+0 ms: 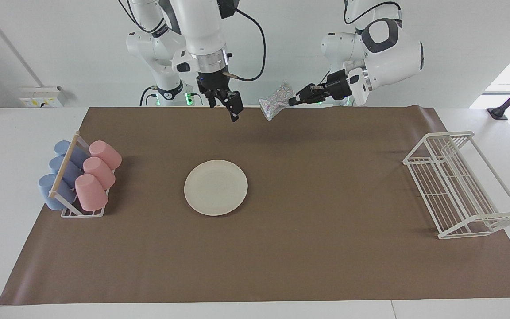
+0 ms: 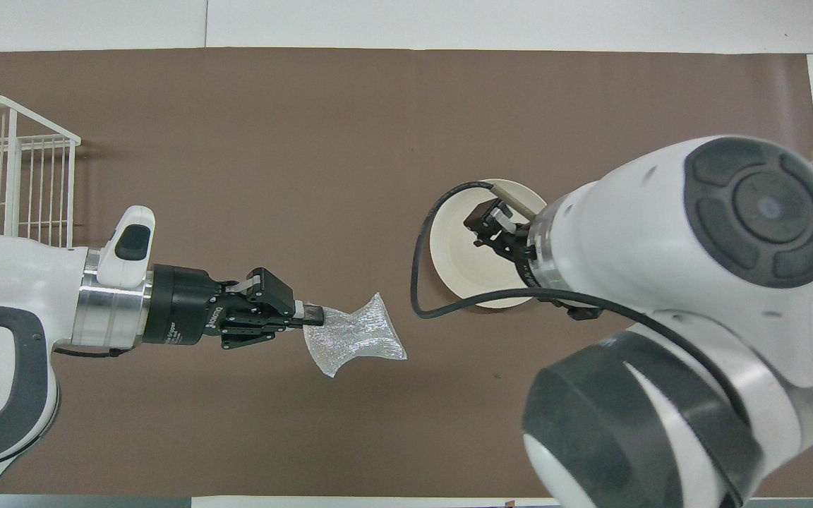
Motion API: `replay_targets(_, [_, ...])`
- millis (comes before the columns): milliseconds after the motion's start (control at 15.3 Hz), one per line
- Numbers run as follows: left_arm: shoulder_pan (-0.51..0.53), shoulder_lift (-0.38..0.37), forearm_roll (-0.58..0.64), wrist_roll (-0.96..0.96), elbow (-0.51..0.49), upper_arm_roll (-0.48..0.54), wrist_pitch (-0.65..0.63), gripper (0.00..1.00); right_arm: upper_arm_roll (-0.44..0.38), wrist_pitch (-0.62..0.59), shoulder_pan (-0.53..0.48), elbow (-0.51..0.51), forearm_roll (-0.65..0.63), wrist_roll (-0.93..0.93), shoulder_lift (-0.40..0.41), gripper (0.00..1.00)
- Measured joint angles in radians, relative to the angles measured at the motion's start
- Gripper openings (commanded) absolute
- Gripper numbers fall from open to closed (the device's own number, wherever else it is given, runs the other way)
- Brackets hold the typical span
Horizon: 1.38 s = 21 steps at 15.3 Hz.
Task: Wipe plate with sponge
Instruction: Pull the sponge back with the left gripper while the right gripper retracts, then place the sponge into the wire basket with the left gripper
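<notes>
Two grippers: both raised above the brown mat
Left gripper (image 1: 291,101): pinched narrow on the shiny silvery-white mesh sponge (image 1: 275,103), held in the air
Right gripper (image 1: 227,105): fingers spread apart, holding nothing, over the plate
Plate (image 1: 215,187): round cream-white, flat on the mat's middle, bare

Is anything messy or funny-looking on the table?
Nothing is spilled or broken. The plate lies flat and bare on the brown mat. The one funny thing: the sponge hangs in the air, pinched by the left gripper. The right gripper hangs empty above the mat.
</notes>
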Motion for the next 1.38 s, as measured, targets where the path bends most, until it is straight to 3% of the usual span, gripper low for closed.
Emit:
replay_targets(393, [0.029, 0.037, 0.271, 0.145, -0.001, -0.004, -0.003, 0.0, -0.006, -0.014, -0.25, -0.001, 0.0, -0.67, -0.008, 1.0])
replay_targets(655, [-0.01, 0.067, 0.544, 0.161, 0.011, -0.018, -0.003, 0.0, -0.024, -0.088, -0.284, 0.003, 0.0, -0.874, -0.011, 1.0])
replay_targets(852, [-0.021, 0.101, 0.692, 0.15, 0.033, -0.021, -0.01, 0.0, -0.094, -0.141, -0.279, 0.027, -0.003, -1.013, -0.011, 1.0])
replay_targets(1048, [-0.021, 0.16, 0.836, 0.075, 0.102, -0.021, -0.055, 0.0, -0.233, -0.216, -0.164, 0.084, -0.065, -1.073, 0.002, 1.0])
replay_targets(1376, [-0.086, 0.251, 1.103, -0.082, 0.232, -0.025, -0.21, 0.0, -0.468, -0.228, 0.091, 0.135, -0.098, -1.073, 0.03, 1.0])
